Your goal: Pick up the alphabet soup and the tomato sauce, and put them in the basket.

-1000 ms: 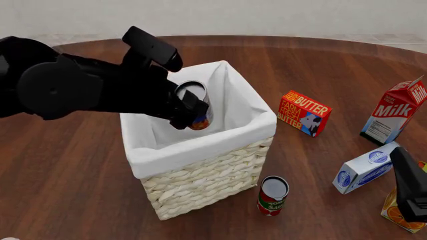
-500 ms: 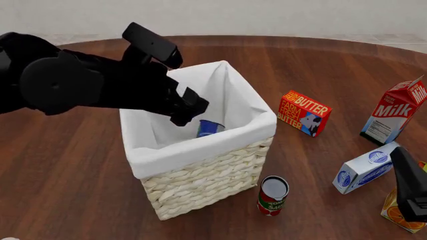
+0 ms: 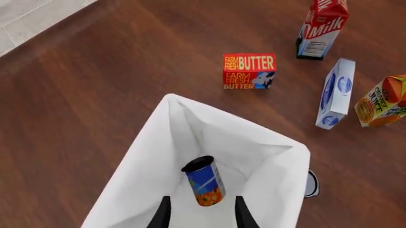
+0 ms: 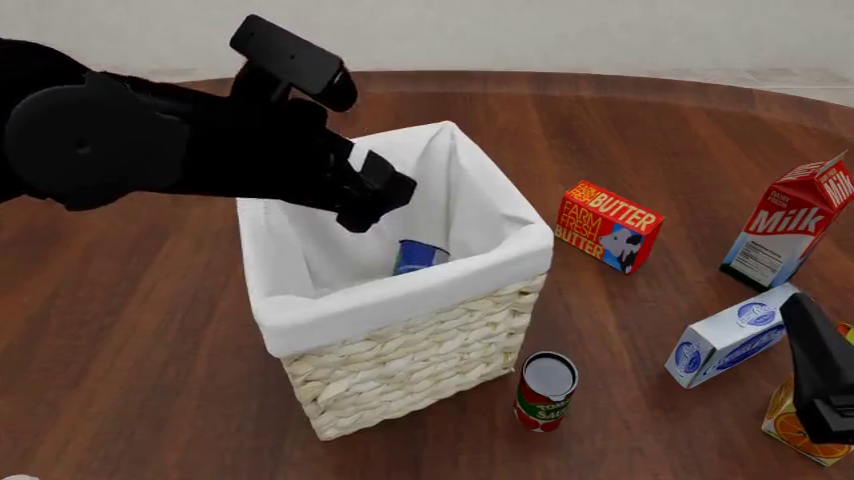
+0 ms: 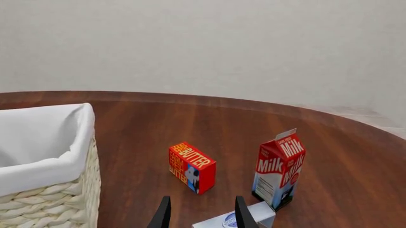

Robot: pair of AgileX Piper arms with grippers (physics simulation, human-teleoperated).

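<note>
A: The alphabet soup [image 3: 204, 181] is seen lying inside the basket [image 4: 400, 345], down on the white liner; nothing is held by the left gripper [image 3: 199, 216], whose fingers are spread with a can-wide gap between them, poised over the basket's mouth.

B: Agreed; the tomato sauce [image 4: 545, 391] is left standing upright on the table, just beside the basket's near right corner; the butter box [image 4: 607, 226] and milk carton [image 4: 787, 222] are well apart from it.

A: The right gripper [image 5: 199, 213] is shown parted too, with nothing between its fingers; it is parked low at the right, by the blue-and-white carton [image 4: 727, 335].

B: So the red-and-green can is judged to be next; it would best be approached from above, fingers set squarely either side of the label below the silver top; the wicker wall should be given room, so the can is not nudged over.
</note>
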